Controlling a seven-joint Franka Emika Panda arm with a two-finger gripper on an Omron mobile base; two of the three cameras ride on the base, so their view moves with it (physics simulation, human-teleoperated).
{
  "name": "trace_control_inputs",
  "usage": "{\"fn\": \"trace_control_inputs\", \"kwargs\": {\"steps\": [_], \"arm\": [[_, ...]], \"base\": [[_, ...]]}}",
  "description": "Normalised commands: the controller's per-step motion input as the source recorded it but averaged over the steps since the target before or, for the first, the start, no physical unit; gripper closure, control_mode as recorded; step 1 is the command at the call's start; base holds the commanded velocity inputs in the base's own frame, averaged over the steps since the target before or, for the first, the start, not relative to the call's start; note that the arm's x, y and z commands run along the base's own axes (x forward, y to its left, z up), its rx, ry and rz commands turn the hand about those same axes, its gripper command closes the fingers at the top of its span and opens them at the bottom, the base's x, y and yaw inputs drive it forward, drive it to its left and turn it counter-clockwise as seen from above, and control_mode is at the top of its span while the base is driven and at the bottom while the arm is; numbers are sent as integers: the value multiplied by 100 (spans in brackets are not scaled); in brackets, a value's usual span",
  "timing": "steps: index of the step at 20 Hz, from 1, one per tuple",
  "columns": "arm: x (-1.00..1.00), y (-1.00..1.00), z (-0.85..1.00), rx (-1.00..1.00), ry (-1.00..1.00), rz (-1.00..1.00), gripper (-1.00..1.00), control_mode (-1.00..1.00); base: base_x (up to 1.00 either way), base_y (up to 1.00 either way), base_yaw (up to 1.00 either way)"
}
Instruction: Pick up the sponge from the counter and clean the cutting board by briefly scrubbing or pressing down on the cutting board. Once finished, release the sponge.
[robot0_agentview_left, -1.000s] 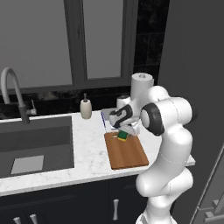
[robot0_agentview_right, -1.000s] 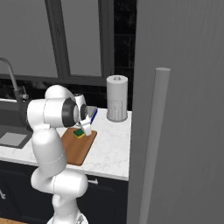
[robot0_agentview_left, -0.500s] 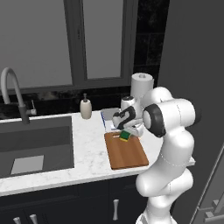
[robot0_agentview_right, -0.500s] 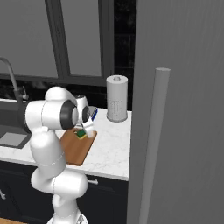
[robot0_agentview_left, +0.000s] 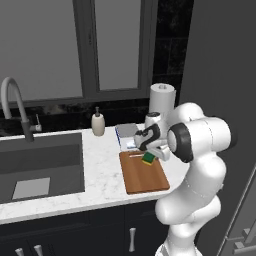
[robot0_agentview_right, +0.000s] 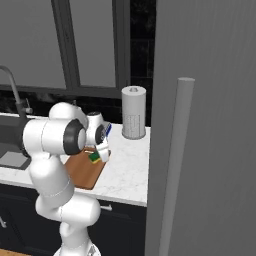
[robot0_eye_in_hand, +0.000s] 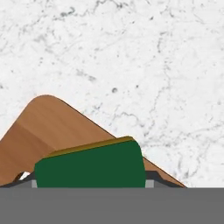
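A white marble-patterned bench (robot0_agentview_left: 102, 172) over dark cabinets carries a brown wooden cutting board (robot0_agentview_left: 145, 177) near its front edge, beside a dark sink basin (robot0_agentview_left: 40, 165) set into the top. Toward the back wall stand a small soap dispenser (robot0_agentview_left: 98, 123), a grey-and-white box (robot0_agentview_left: 127, 133) and an upright paper towel roll (robot0_agentview_right: 134, 119).

One sponge (robot0_agentview_left: 149, 158), one cutting board (robot0_agentview_left: 143, 175), one soap bottle (robot0_agentview_left: 98, 123), one paper towel roll (robot0_agentview_right: 134, 119), one grey-and-white box (robot0_agentview_left: 128, 134), one tap (robot0_agentview_left: 15, 107), one sink (robot0_agentview_left: 40, 162), all on one bench (robot0_agentview_left: 105, 175).
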Motion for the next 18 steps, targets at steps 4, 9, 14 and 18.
{"fn": "trace_control_inputs", "kwargs": {"steps": [4, 9, 14, 18], "arm": [[-63, 0, -26, -2, 0, -4, 100, -100], [-68, 6, -17, -1, 0, -2, 100, -100], [-71, 6, -28, -1, 0, 0, 100, -100], [-62, 18, -32, 0, 3, 0, 100, -100]], "base": [[0, 0, 0], [0, 0, 0], [0, 0, 0], [0, 0, 0]]}}
